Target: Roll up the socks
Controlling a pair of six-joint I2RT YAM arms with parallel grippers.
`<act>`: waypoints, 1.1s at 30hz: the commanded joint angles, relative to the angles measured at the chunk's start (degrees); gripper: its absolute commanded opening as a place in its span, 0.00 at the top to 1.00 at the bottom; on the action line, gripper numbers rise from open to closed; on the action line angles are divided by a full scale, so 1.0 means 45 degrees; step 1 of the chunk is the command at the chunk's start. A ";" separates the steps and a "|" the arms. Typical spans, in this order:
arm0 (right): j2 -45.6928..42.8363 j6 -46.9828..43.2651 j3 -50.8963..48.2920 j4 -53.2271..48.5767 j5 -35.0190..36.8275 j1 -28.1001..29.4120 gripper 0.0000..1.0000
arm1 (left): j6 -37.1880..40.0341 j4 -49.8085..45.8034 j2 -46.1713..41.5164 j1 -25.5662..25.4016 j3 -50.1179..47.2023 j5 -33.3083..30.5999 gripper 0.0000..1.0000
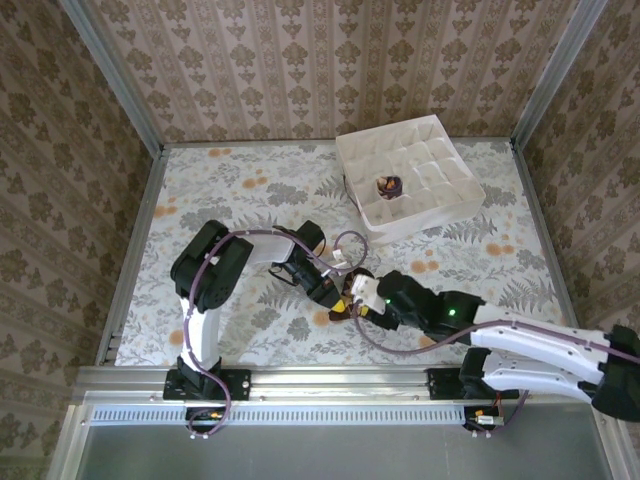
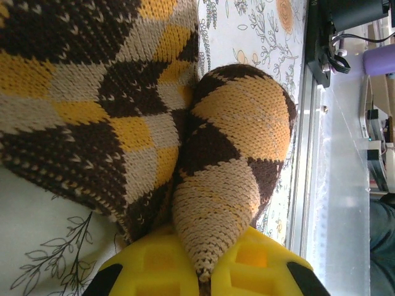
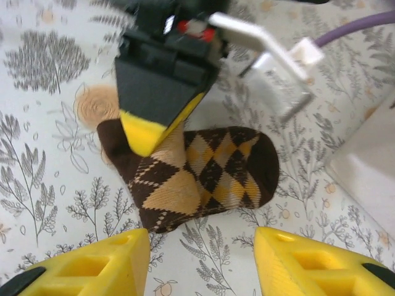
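The brown sock [image 3: 203, 176] with orange-yellow diamond checks lies partly folded on the flowered table. My left gripper [image 2: 207, 271] is shut on a bunched fold of the brown sock [image 2: 222, 179]; one of its yellow fingertips [image 3: 145, 132] presses on the sock's left end. My right gripper [image 3: 200, 262] hangs open just short of the sock, touching nothing. From above, the left gripper [image 1: 335, 296] and right gripper [image 1: 360, 300] meet at the table's middle front. The purple sock [image 1: 388, 185], rolled into a small ball, sits in one compartment of the white box [image 1: 400, 130].
The white compartment box stands at the back right, its corner [image 3: 364, 160] close to the sock's right. A metal rail [image 2: 305, 185] runs along the table's near edge. Patterned walls close the table in on three sides.
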 commanded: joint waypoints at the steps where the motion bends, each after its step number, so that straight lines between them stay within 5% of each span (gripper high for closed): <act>1: 0.1305 -0.1614 0.0249 0.0292 0.1754 0.0727 0.48 | -0.0100 -0.0168 0.0509 0.0159 0.0070 -0.1311 1.00; 23: 0.7713 -0.3669 0.1255 0.2787 0.2556 0.0855 0.40 | -0.0054 -0.0122 0.0591 0.0315 -0.0007 -0.0870 1.00; 26: 0.8257 -0.3662 0.1448 0.2814 0.2656 0.0700 0.56 | -0.0063 0.0001 0.0469 0.0345 -0.0148 -0.0855 1.00; 29: 0.8349 -0.3594 0.1579 0.2565 0.2394 0.0505 0.89 | -0.0552 0.0924 -0.0095 0.0420 -0.0807 -0.1438 0.99; 33: 0.7816 -0.3858 0.1501 0.2287 0.1118 0.0039 1.00 | -0.1244 0.2817 -0.1385 0.0666 -0.2296 -0.1990 0.88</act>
